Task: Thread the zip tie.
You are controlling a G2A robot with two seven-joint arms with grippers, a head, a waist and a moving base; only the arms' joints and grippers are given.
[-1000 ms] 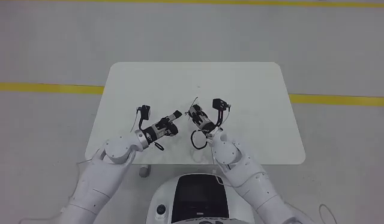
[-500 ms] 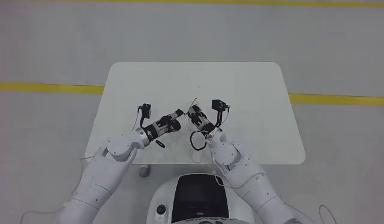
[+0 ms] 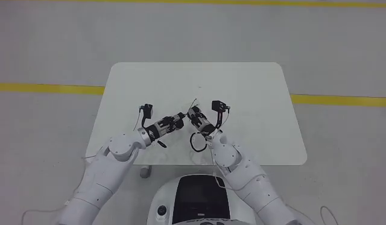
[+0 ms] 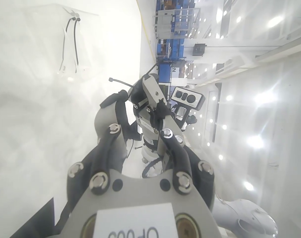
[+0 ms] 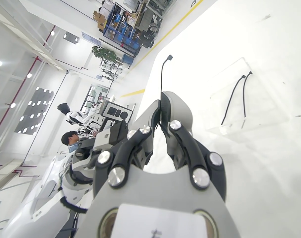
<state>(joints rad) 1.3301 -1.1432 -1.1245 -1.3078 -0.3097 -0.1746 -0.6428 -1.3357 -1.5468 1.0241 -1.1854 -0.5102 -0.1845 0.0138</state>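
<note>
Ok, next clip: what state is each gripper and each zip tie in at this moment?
right gripper: jaws shut on the zip tie.
left gripper: jaws open, holding nothing, facing the right gripper.
zip tie: bent, head end free, not threaded.
spare zip ties: two, lying loose and unlooped in the clear tray.

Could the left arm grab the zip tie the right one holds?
Probably yes: the left gripper has open fingers beside the right gripper, whose zip tie sticks out free.
</note>
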